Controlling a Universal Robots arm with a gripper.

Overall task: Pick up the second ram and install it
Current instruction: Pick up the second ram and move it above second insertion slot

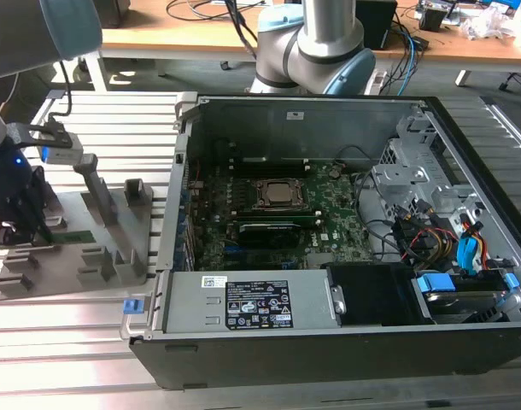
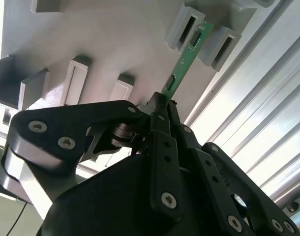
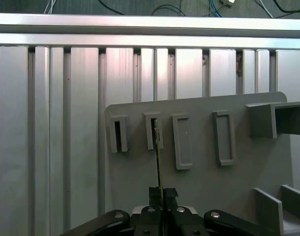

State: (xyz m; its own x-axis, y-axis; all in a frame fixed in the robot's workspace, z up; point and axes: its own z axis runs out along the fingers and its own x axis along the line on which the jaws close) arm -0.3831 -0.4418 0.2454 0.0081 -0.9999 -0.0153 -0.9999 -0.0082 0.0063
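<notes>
The second ram is a thin green stick lying on its edge in the grey slotted tray at the exterior view's left. My black gripper stands over the tray and is shut on one end of the stick. In the second wrist view the fingers pinch the second ram, and its far end rests between two raised blocks of the tray. In the first wrist view the second ram shows edge-on, running from the gripper to a slot of the tray.
An open computer case lies at the exterior view's centre and right. Inside are a green motherboard, a processor socket, cables and a drive cage. The arm's base stands behind the case. The ribbed aluminium table surrounds the tray.
</notes>
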